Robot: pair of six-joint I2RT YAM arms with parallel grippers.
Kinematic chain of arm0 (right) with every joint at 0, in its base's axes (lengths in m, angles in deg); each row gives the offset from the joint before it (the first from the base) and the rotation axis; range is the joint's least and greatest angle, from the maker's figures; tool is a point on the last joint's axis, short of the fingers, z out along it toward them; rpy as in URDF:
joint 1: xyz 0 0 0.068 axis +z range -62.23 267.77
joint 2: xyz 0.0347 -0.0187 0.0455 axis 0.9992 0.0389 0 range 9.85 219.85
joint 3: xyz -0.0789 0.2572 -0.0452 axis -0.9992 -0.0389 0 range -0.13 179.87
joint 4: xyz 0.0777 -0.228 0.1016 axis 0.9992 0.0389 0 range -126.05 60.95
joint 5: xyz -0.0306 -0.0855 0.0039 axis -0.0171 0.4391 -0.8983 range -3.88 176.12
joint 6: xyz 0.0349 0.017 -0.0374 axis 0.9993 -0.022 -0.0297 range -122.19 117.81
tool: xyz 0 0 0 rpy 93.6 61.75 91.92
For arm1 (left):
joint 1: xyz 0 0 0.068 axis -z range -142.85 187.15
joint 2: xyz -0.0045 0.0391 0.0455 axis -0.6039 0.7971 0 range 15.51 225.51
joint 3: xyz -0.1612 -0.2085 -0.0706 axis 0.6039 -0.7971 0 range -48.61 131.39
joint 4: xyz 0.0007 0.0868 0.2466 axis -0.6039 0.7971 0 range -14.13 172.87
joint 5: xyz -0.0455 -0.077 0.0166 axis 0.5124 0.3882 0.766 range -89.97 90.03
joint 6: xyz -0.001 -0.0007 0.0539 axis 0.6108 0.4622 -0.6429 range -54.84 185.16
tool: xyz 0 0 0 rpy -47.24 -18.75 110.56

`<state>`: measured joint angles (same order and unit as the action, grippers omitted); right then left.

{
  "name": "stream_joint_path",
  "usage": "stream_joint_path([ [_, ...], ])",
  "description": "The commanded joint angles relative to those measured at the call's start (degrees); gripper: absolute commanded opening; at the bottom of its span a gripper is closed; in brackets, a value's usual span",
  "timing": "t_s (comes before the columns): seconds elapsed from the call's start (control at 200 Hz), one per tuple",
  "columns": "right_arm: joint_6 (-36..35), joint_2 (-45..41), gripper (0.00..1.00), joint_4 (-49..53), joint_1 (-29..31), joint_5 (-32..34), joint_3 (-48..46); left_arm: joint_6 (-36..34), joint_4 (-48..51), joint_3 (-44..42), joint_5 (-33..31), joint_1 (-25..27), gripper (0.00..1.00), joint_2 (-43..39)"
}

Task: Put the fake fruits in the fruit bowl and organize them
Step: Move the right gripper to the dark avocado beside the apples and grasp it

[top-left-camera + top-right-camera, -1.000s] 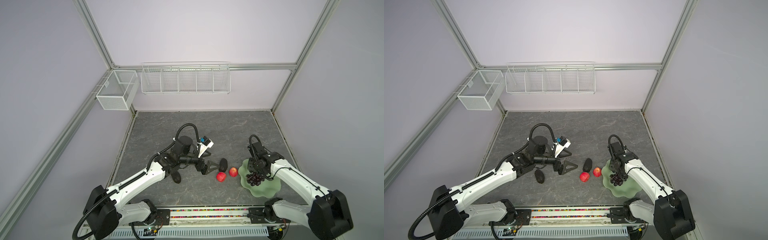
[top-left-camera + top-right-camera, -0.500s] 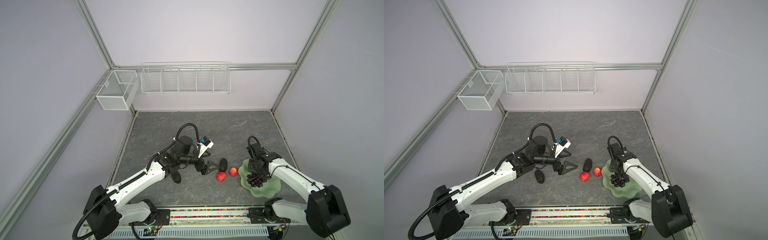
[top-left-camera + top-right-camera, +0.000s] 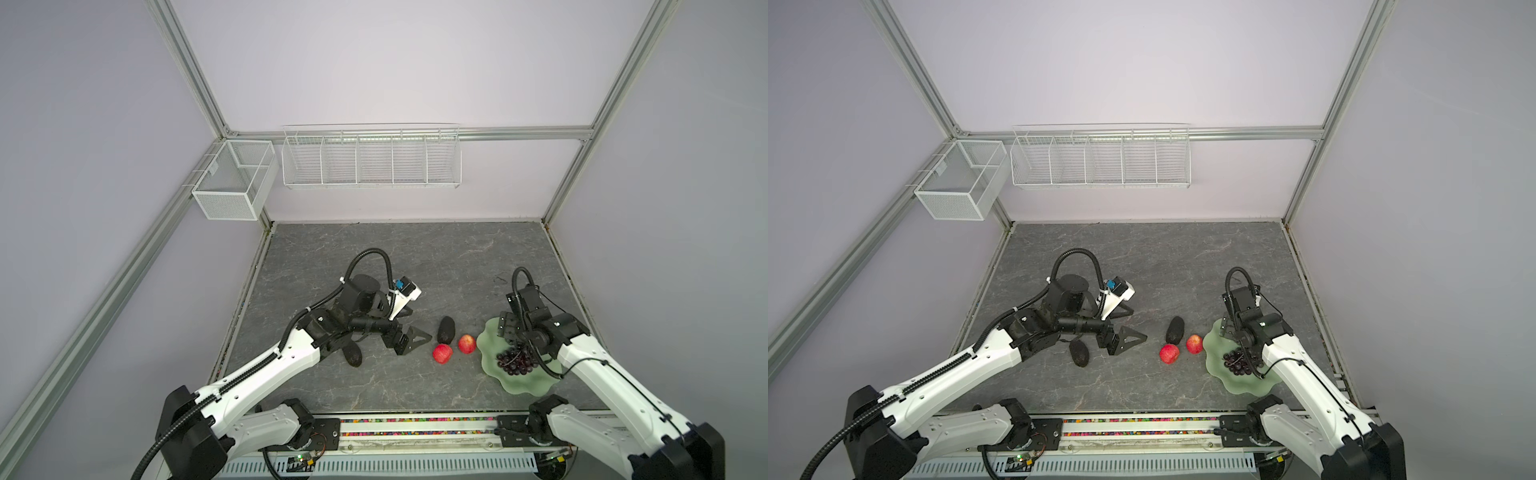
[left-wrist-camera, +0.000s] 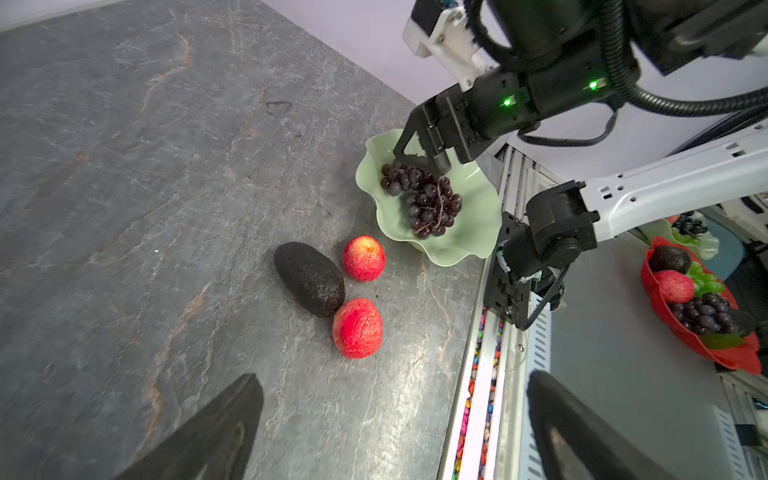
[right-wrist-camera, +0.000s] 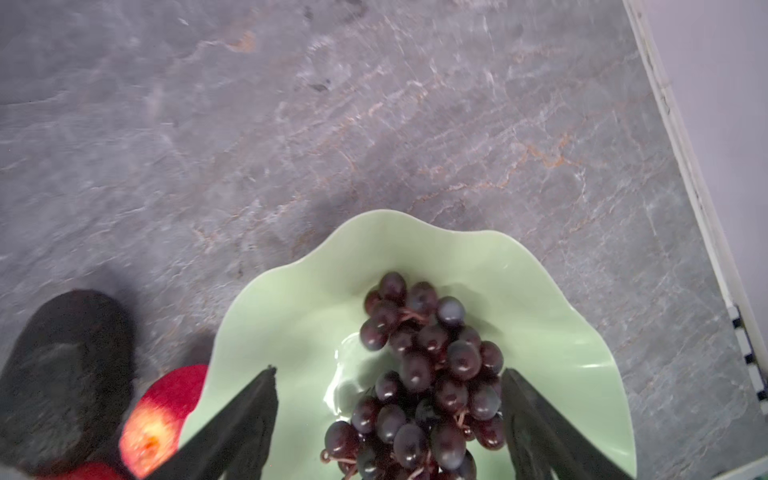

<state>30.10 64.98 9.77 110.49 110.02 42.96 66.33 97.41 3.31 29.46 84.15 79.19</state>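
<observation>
In the bowl (image 5: 374, 226), grapes (image 5: 432, 365) flanked by the spread right gripper (image 5: 386, 372), left gripper (image 4: 395, 376) spread near apples (image 4: 363, 257), avocado (image 4: 309, 278).

Pale-green bowl (image 3: 524, 385), dark purple grapes (image 3: 515, 362), red apples (image 3: 443, 353), grey veined table (image 3: 374, 257)

Two high overviews, two close wrist views

Both top views look steeply down from high over the near edge onto the whole table (image 3: 374, 257). The left wrist camera looks low across it toward the bowl (image 4: 469, 245), and the right wrist camera sits close above that bowl. All four share the bowl, grapes (image 5: 432, 374) and the nearest apple (image 5: 166, 411).
</observation>
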Motion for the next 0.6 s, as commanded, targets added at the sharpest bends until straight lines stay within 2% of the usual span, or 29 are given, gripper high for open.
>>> stream_joint_path([
  [0.0,-2.0,-2.3,0.88,-3.4,2.8,-3.4,1.8,-2.9,7.7,1.5,-7.3,0.3,0.99,-2.8],
  [0.14,0.1,2.8,0.89,-9.2,8.8,-9.5,3.7,-2.4,9.7,-0.7,-11.4,0.2,0.99,-3.7],
  [0.365,4.5,18.7,0.86,-15.9,20.4,-9.5,9.6,-2.3,10.3,-0.3,-13.4,0.2,0.99,-3.1],
  [0.505,7.4,27.7,0.84,-16.4,22.6,-8.5,14.1,-3.3,10.6,-0.6,-13.9,0.1,0.99,-4.6],
  [0.595,8.6,30.6,0.83,-15.2,22.6,-7.5,15.9,-4.1,11.3,-1.1,-15.6,0.1,0.99,-5.9],
])
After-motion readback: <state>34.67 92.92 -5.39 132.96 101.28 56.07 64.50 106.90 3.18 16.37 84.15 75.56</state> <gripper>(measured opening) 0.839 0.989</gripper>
